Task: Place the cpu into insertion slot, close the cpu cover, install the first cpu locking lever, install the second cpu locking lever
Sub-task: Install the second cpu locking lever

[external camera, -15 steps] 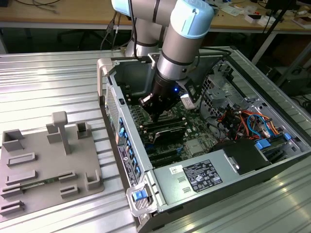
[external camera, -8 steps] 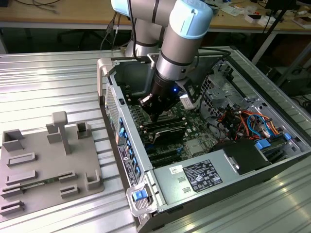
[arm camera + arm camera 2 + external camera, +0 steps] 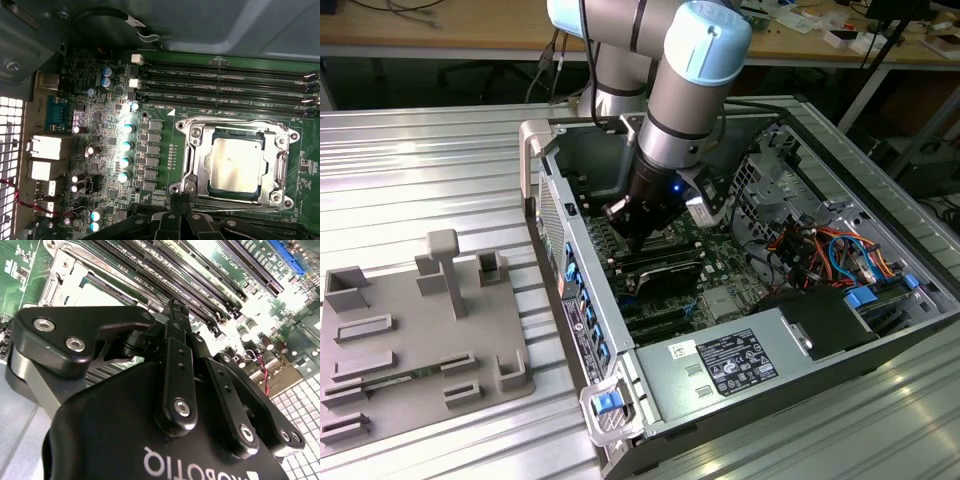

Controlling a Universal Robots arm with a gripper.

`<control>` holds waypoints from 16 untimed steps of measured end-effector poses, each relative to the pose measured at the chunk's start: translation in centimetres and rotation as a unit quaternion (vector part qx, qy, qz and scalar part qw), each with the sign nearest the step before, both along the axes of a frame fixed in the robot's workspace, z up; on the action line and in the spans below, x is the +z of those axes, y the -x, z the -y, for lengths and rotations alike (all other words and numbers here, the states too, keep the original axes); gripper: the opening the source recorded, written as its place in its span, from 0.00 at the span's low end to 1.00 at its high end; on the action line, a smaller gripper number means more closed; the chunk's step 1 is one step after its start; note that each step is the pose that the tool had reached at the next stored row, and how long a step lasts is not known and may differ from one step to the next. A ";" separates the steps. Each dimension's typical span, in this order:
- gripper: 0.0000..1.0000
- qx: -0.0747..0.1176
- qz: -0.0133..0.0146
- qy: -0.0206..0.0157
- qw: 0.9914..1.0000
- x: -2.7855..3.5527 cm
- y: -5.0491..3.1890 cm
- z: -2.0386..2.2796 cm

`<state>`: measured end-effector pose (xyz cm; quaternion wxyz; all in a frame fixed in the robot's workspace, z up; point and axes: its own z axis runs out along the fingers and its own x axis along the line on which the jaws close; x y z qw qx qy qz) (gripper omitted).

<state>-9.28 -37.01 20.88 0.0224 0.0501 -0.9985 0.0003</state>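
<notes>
The cpu [image 3: 235, 165] lies flat, face up, square in the insertion slot [image 3: 192, 165], just beyond the clenched, empty gripper [image 3: 181, 200].

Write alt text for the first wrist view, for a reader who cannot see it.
A silvery-tan cpu sits in the square insertion slot on a green motherboard, framed by the silvery cpu cover. The black gripper is close beside the slot's rim. Long black memory slots run along the slot's far side, away from the gripper.
</notes>
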 end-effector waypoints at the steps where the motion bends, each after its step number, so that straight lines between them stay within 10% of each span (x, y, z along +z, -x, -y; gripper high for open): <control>1: 0.11 0.000 0.000 0.000 1.000 -0.11 0.00 -0.02; 16: 0.11 0.002 0.001 -0.004 1.000 0.42 0.08 -0.81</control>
